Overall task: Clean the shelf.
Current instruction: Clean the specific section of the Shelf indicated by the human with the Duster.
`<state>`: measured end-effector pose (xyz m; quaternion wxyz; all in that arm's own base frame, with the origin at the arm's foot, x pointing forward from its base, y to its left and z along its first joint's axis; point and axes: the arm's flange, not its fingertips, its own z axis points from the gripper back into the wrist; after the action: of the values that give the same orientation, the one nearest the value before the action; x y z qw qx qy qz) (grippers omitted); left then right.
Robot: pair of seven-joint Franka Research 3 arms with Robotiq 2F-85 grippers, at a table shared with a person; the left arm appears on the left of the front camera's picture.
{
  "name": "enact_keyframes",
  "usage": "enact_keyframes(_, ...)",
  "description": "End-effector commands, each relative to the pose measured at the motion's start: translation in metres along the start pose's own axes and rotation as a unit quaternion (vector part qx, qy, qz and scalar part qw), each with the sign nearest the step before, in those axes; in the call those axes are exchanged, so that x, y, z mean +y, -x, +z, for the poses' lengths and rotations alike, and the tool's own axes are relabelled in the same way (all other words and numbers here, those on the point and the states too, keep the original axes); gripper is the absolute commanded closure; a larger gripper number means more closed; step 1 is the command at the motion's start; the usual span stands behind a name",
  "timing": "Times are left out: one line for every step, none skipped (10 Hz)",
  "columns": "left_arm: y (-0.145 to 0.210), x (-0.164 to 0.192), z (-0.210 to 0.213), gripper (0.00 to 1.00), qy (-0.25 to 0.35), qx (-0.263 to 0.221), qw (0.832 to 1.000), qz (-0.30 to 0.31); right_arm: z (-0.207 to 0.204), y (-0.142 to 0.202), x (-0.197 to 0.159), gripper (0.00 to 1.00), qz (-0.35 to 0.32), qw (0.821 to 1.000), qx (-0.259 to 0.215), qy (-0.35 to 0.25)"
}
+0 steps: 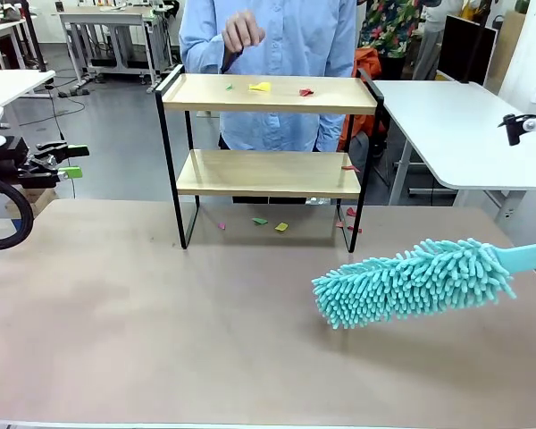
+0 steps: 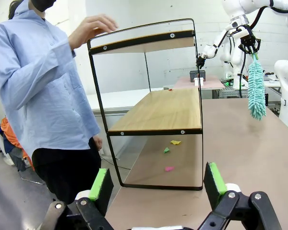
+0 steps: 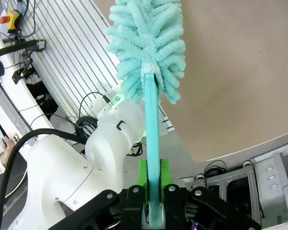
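**Fluffy duster gripped on the right, shelf dotted with paper scraps**

The shelf (image 1: 268, 134) stands at the far middle of the tan, matte table (image 1: 116, 322), right in front of a person in a light blue shirt (image 1: 277, 54). It is a small rack: two pale wooden boards with a smooth grain, set in a thin black metal frame with looped side rails. Little crumpled paper scraps (image 1: 261, 87) in yellow, red and green lie on the top board. One red bit sits at the right end of the lower board, and more scraps lie on the table between the frame's legs. The person's hand (image 1: 241, 31) hovers above the top board's left end, fingers loosely curled.

The right gripper (image 3: 152, 179) is clamped tight on the flat turquoise plastic handle of a duster (image 1: 411, 279), its green pads pressed against both sides of the handle. The duster's head is a thick oblong brush of soft, stubby chenille fingers. It hangs just above the table to the right of the shelf and nearer the robot's side, clear of the frame.

The left gripper (image 2: 156, 182) waits off the table's left edge with its jaws spread wide and nothing between the green pads (image 2: 100, 184). It is pointed at the shelf's side rail.
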<state>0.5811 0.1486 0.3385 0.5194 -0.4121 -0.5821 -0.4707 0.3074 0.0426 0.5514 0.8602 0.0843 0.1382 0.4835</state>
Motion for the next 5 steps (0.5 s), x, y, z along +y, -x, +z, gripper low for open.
enact_keyframes(-0.0034, -0.0002, -0.0002, 0.00, 0.002, 0.002, 1.000, -0.004, 0.0042, 0.0001, 0.0020, 0.87, 0.001, 1.000, -0.003, 0.004)
enact_keyframes(-0.0034, -0.0002, -0.0002, 0.00, 0.002, 0.002, 1.000, -0.004, 0.0042, 0.0001, 0.0020, 0.87, 0.001, 1.000, -0.003, 0.004)
enact_keyframes(-0.0034, -0.0002, -0.0002, 0.00, 0.002, 0.002, 1.000, -0.004, 0.0042, 0.0001, 0.0020, 0.87, 0.001, 1.000, -0.003, 0.004)
enact_keyframes(-0.0034, -0.0002, -0.0002, 0.00, 0.002, 0.002, 1.000, -0.004, 0.0042, 0.0001, 0.0020, 0.87, 0.001, 1.000, -0.003, 0.004)
enact_keyframes(-0.0034, -0.0002, -0.0002, 0.00, 0.002, 0.002, 1.000, -0.004, 0.0042, 0.0001, 0.0020, 0.87, 0.001, 1.000, -0.003, 0.004)
